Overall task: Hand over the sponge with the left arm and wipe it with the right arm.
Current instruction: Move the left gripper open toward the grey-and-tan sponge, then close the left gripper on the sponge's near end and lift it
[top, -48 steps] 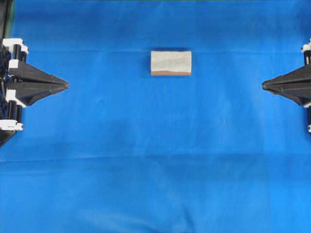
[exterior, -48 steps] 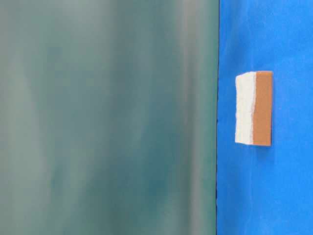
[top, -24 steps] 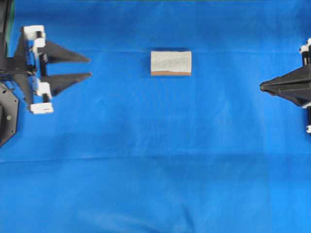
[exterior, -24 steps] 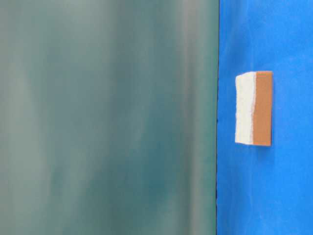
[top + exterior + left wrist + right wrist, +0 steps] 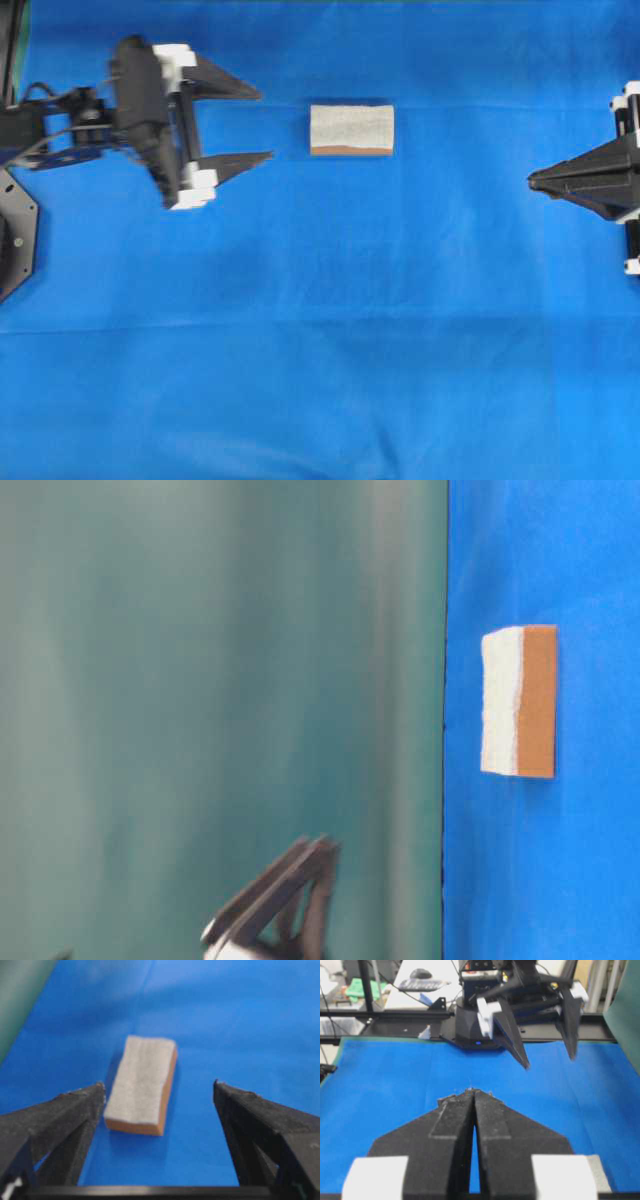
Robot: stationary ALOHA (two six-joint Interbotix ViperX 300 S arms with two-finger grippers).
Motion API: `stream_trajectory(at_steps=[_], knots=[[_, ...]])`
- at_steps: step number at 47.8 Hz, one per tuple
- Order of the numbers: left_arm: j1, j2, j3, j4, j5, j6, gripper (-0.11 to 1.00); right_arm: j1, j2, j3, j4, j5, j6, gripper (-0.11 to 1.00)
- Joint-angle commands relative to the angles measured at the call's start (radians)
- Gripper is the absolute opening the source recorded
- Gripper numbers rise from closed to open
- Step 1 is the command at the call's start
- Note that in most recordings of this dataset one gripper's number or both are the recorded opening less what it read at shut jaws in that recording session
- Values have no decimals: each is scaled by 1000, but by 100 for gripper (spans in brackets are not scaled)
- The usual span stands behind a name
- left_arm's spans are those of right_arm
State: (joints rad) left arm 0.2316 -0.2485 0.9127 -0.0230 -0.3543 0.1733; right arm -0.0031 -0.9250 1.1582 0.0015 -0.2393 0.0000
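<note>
Lying flat on the blue cloth (image 5: 330, 330) that covered the desk, the sponge (image 5: 351, 129) sat a little above the middle of the overhead view, toward 12 o'clock. Its pale grey-white face pointed up, and a thin orange-brown layer showed along its 6 o'clock edge. Nothing was touching it.

The left gripper (image 5: 262, 125) was at 9 o'clock from the sponge, near it but not touching. Its two pointed fingers (image 5: 225, 82) were spread wide apart, with the tips aimed at the sponge. In the left wrist view the sponge (image 5: 142, 1084) lay ahead of the gripper (image 5: 159, 1091), in the gap between the two tips but a bit farther out. The gap looked wide enough for the sponge to fit.

The right gripper (image 5: 531, 180) was far off at 3 o'clock, by the edge of the overhead view. Its fingers were pressed together into one sharp point and held nothing. In the right wrist view the same gripper (image 5: 472, 1092) showed its tips meeting, with the left arm (image 5: 530, 997) across the cloth at 12 o'clock.

So the job looked like it was only at the start. The sponge had not been picked up yet. The pick-up, the pass from the left arm to the right arm, and the wiping were all left to do.
</note>
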Motion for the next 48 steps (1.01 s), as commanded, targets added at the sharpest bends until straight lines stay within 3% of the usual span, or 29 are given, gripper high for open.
stream_trajectory(at_steps=[1,20,30,48], knots=[[15,81,-66,0,-5,6,94,-2,12,-20,0,-3,2,0],[58,383,-281,0,112,92,94,-5,31,-17,0,17,2,0],[77,459,-331,0,117,143,94,-6,38,-15,0,25,0,0],[92,538,-359,-2,129,141,94,-11,40,-15,0,23,-3,0]])
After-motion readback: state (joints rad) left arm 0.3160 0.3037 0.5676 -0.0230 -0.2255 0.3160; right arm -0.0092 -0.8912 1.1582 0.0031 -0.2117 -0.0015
